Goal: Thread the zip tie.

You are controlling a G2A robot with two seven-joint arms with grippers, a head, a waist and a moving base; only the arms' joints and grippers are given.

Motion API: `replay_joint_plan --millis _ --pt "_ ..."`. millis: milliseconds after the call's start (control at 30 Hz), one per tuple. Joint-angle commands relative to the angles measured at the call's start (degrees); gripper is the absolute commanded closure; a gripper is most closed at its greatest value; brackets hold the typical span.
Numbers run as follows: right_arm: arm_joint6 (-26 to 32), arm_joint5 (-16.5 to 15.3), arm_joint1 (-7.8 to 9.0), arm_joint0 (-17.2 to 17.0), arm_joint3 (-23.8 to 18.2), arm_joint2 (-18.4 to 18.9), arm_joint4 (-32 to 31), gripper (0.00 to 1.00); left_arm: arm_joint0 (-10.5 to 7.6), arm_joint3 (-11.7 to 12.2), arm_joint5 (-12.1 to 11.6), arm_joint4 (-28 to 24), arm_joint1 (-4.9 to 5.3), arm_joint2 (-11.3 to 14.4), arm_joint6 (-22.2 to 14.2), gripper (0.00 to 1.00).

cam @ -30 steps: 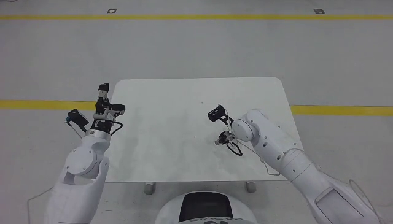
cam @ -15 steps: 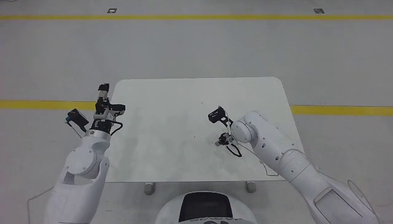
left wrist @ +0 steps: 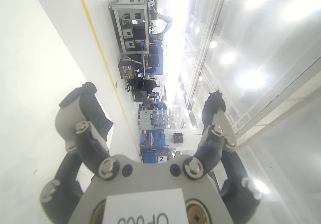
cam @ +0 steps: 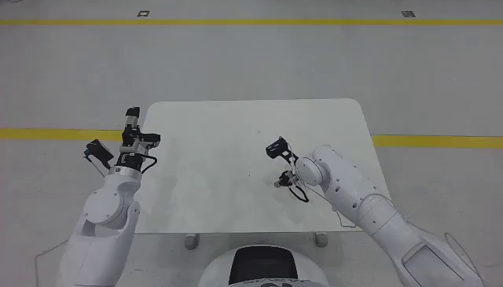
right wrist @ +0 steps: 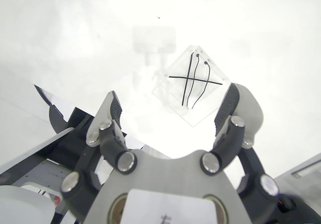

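Closest in, the right arm's fingers [right wrist: 225, 104] are spread wide with nothing between them. They hang low over the white surface [cam: 236, 145], toward its right side.

Just beyond them sits a small clear tray [right wrist: 173, 108], turned corner-on to the fingers. Two black zip ties [right wrist: 193, 81] lie flat on its floor. They run roughly side by side, both of them bowed, over a black cross marked on the tray. The ties lie ahead of the open gap, touching neither pad and nearer one pad than the other.

I'd say these will be fiddly. They look thin, feather-light and springy, with a smooth strap that could slip out of a loose pinch. Lying flat and close together, one could easily drag its neighbour along. Being bowed, they may sit slightly proud of the floor, which could make the pick easier. I'd take one mid-strap or just behind the little square head. The tray looks light enough to slide if nudged.

Farther off, at the surface's left edge, the left arm's fingers [left wrist: 90, 109] are also parted and empty. They point out toward the hall, well apart from the ties.
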Motion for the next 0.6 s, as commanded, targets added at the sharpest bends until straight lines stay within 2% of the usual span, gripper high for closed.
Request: replay_joint_plan --millis 0,400,533,567 --pt "-1.36 0.16 0.12 -0.6 -0.11 0.35 -0.5 0.0 0.0 0.0 0.0 0.0 0.0 0.0 0.0 0.0" --pt "0.48 1.95 0.51 -1.87 -2.32 1.92 -3.16 0.0 0.0 0.0 0.0 0.0 0.0 0.0 0.0 0.0" --pt "0.71 2.21 0.5 -2.1 -2.31 2.23 -3.6 0.21 0.0 0.0 0.0 0.0 0.0 0.0 0.0 0.0" --pt "0.7 2.2 0.48 -2.11 -2.24 2.25 -3.63 0.44 0.0 0.0 0.0 0.0 0.0 0.0 0.0 0.0"
